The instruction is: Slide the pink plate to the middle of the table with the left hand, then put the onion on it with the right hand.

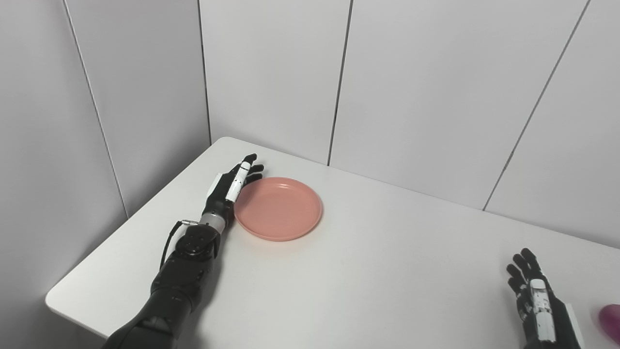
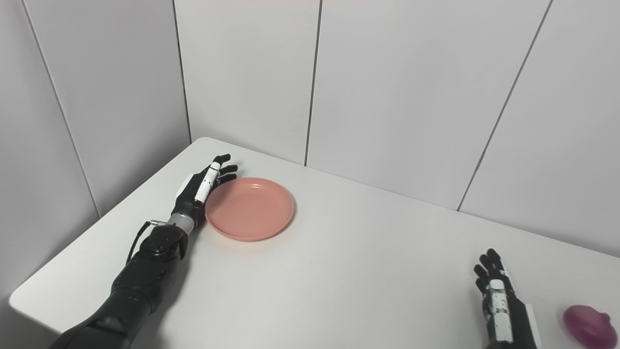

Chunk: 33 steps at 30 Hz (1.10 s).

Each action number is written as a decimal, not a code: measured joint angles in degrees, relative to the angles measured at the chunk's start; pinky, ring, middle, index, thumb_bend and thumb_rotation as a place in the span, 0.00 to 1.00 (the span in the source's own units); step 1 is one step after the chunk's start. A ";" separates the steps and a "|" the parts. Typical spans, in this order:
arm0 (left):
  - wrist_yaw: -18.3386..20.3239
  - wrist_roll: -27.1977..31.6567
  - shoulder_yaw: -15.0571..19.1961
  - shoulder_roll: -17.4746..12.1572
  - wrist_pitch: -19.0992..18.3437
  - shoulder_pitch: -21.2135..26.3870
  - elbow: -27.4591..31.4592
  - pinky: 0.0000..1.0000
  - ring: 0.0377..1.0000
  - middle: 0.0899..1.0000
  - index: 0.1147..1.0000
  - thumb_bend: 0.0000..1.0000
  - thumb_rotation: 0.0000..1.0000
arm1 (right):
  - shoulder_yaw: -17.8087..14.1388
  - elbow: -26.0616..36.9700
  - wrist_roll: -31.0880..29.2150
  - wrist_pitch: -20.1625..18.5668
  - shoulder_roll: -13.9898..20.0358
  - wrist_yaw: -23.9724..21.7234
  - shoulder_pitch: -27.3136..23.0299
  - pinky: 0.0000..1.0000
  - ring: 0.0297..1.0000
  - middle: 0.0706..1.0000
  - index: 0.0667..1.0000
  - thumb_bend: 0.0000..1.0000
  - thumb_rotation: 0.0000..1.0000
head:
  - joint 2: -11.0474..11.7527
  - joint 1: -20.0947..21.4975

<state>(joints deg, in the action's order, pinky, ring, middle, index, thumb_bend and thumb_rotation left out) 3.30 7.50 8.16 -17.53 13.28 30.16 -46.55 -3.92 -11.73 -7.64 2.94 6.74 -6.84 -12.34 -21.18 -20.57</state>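
Two side-by-side head cameras look down at the same white table [image 1: 387,271].

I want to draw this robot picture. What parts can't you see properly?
- Onion: blurry in the right eye view; in the left eye view the right edge cuts it to a sliver.
- Right hand: the bottom edge cuts off its wrist in both views.
- Left hand: seen edge-on beside the pink plate, so whether its fingers actually touch the rim is unclear.
- Table: its near and right sides run out of frame.
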 measured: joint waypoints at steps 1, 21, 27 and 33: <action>0.00 0.00 -0.05 0.30 0.00 0.00 0.07 0.85 0.83 0.82 0.86 0.52 1.00 | 0.00 -0.02 0.00 0.00 0.00 0.00 -0.01 0.98 0.95 0.94 0.96 0.33 0.88 | 0.00 0.00; 0.00 -0.40 -2.09 4.39 -0.05 -0.01 1.86 0.85 0.83 0.82 0.86 0.51 1.00 | 0.10 -3.88 0.70 1.30 0.12 -0.21 -2.46 0.99 0.96 0.95 0.97 0.32 0.89 | -1.23 3.69; 0.23 -0.04 -2.75 5.19 -0.43 -0.01 2.35 0.87 0.85 0.84 0.87 0.50 1.00 | 0.06 -7.78 0.41 5.50 0.12 -1.37 -4.83 0.98 0.95 0.95 0.96 0.37 0.86 | -2.55 9.93; 0.50 0.92 -3.05 6.76 -1.78 -0.11 3.85 0.86 0.84 0.84 0.87 0.50 1.00 | 0.58 -8.08 3.01 6.85 -0.59 0.23 -5.21 0.91 0.92 0.93 0.94 0.41 0.86 | -4.57 17.83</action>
<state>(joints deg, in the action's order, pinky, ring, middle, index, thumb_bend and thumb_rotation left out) 3.80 8.42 5.11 -10.77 11.50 30.06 -42.70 -3.34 -19.81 -4.63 9.79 6.15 -6.61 -17.56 -25.75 -2.74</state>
